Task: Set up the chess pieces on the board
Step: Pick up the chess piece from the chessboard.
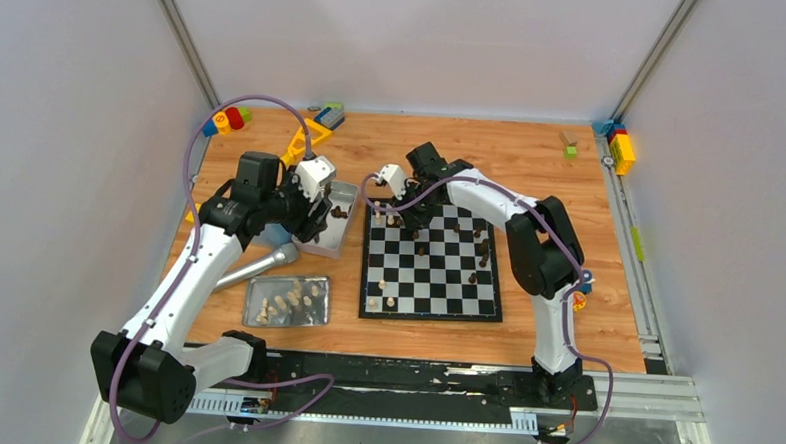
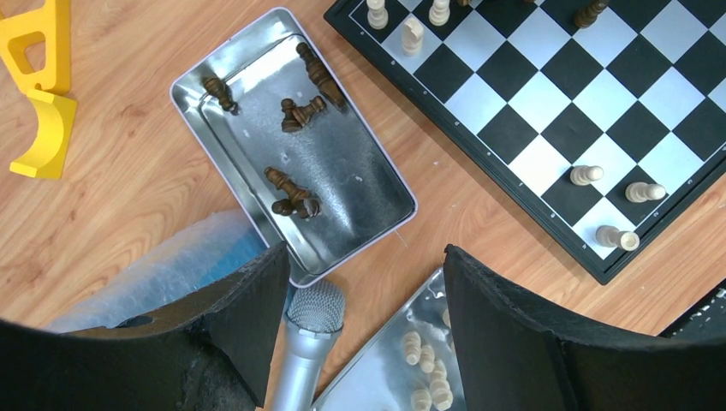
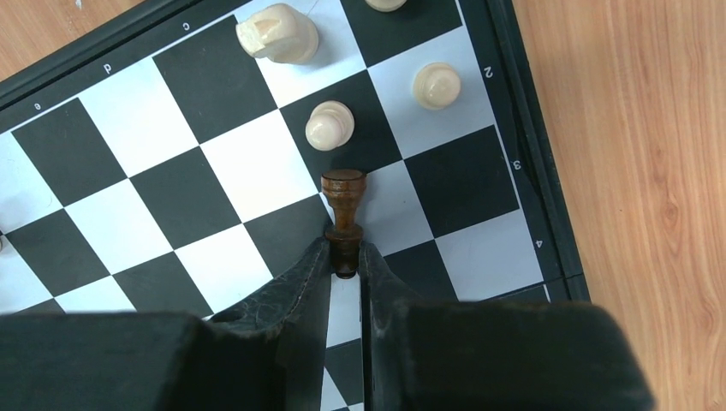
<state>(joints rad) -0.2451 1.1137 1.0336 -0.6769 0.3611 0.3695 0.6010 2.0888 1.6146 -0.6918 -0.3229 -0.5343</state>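
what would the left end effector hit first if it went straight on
The left end effector would likely meet bare table first, right by the tray rim and microphone; depth is unclear.

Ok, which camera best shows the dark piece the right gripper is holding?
Right wrist: the dark piece sits close and sharp, pinched by the right gripper over the board. The top view shows only that gripper at the board's far corner; the left wrist view misses it.
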